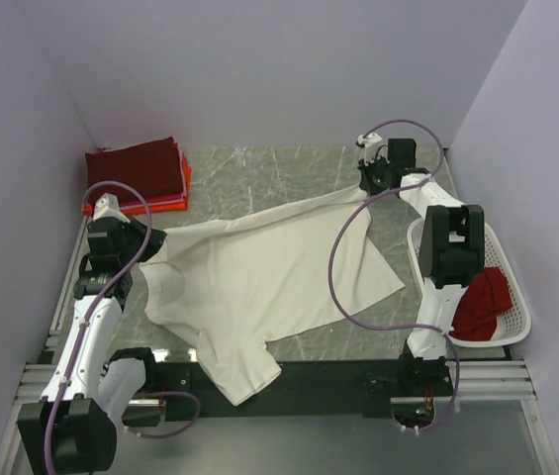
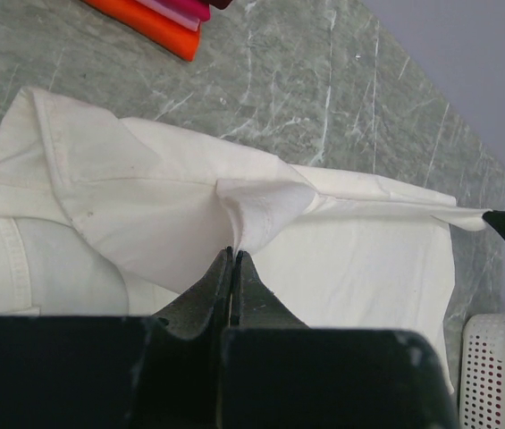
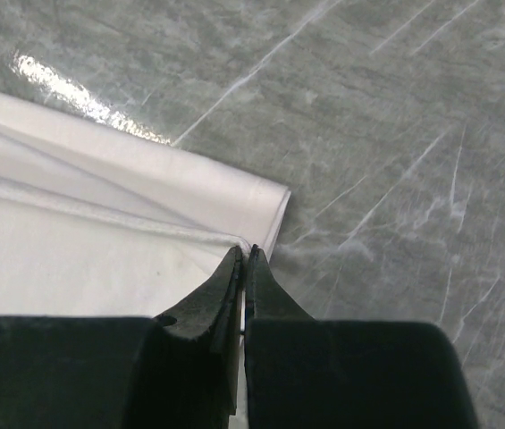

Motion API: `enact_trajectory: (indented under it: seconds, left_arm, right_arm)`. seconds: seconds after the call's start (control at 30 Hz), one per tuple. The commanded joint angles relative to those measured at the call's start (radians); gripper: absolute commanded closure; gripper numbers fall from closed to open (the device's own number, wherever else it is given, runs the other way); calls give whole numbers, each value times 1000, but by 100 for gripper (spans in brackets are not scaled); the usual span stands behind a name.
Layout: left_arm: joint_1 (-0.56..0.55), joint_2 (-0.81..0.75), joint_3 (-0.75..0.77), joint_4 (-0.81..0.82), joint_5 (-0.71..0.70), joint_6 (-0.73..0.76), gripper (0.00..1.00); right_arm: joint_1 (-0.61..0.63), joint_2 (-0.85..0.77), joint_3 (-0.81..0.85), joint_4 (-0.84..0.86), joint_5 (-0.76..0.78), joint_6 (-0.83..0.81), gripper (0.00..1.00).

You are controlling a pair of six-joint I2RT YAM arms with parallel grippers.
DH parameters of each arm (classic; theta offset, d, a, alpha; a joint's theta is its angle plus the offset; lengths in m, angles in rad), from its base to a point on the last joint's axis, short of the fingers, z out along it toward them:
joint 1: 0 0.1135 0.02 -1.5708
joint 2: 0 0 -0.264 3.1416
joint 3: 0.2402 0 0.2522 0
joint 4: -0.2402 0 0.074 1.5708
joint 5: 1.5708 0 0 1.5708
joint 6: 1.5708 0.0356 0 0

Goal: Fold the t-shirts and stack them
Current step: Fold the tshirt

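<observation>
Cream-white t-shirt: left gripper pinches cloth near its collar; right gripper, arm outstretched, clamps its hem corner.

No text, label, brand, number or sign is legible in any of the 3 views.
</observation>
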Motion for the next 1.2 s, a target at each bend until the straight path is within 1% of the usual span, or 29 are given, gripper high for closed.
enact_trajectory:
  seconds: [0.0, 0.2, 0.43, 0.7, 0.87, 0.93, 0.97, 1.0, 1.03, 1.07, 1.1, 1.17]
  left_arm:
    - [-3, -23, 3, 5, 17, -21, 99]
    - [-2, -26, -6, -16, 34, -27, 99]
    - [-3, -6, -29, -19, 87, -42, 99]
    - [-3, 17, -51, -19, 121, -48, 99]
    - [-5, 26, -48, -61, 136, -47, 99]
    - [-5, 42, -54, -87, 165, -42, 99]
    - [-6, 48, -58, -93, 181, -39, 99]
    - [-8, 60, -61, -102, 211, -35, 95]
    - [-14, 66, -63, -111, 216, -38, 94]
    - [-34, 71, -61, -125, 224, -39, 94]
    - [-40, 80, -61, -130, 227, -44, 94]
    - [-46, 89, -54, -150, 235, -38, 94]
  right_arm:
    - [0, -76, -23, 11, 20, -34, 100]
    - [0, -78, -40, 5, 29, -49, 100]
    - [0, -82, -60, 2, 54, -74, 100]
    - [0, -79, -49, -30, 58, -81, 100]
    - [0, -98, -86, -47, 104, -133, 100]
    - [-2, -105, -95, -70, 139, -150, 93]
    - [-3, -107, -97, -87, 146, -169, 87]
    - [-6, -113, -100, -114, 152, -177, 79]
    - [-8, -124, -109, -114, 158, -181, 75]
    - [-9, -137, -140, -110, 167, -183, 69]
    - [-11, -163, -152, -108, 170, -184, 58]
    - [-11, -197, -167, -119, 164, -183, 48]
